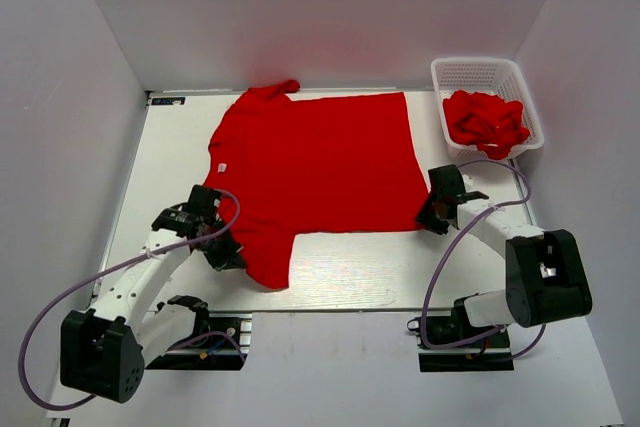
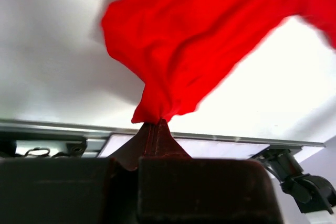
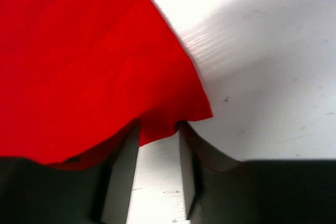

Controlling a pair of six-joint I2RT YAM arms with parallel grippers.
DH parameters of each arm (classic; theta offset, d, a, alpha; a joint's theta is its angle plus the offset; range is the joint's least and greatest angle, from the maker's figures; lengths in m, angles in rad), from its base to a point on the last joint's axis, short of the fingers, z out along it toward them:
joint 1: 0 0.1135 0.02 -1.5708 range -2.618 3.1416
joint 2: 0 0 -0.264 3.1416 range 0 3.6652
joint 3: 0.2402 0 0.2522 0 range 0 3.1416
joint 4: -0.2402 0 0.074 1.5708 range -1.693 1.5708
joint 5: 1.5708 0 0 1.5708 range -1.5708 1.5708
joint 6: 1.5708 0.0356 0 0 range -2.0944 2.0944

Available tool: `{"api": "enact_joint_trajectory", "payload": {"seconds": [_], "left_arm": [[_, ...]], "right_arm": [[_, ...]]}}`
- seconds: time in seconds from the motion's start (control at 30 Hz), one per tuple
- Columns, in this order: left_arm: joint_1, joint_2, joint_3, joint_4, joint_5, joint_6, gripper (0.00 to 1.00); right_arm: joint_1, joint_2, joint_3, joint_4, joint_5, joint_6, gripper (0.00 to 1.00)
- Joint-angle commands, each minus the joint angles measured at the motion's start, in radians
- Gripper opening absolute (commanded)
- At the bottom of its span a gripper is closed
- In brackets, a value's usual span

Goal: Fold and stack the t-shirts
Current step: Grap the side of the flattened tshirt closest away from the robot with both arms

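L jaws shut on t-shirt (image 1: 320,162) edge; R jaws half-open astride hem corner.

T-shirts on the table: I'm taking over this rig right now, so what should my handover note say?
Grippers: the left gripper is shut on the spread t-shirt, pinching its near-left edge. The right gripper has its jaws apart, astride the same shirt's near-right corner, not yet clamped.
Things: that shirt is spread on the table, its near-left edge lifted. The crumpled t-shirts sit in the white basket at the far right.
Done: one shirt laid out.
Left: every fold, the stack, and the shirts waiting in the basket.
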Motion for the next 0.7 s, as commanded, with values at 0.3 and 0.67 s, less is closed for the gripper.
{"api": "enact_joint_trajectory", "payload": {"seconds": [0.3,0.67], "left_arm": [[-0.003,0.105,0.255,0.202,0.061,0.151,0.0],[0.017,0.253,0.403,0.337,0.045,0.15,0.0]], "right_arm": [[0.002,-0.003,0.001,0.029,-0.016,-0.023,0.0],[0.0,0.011,0.103,0.009,-0.02,-0.097,0.0]]}}
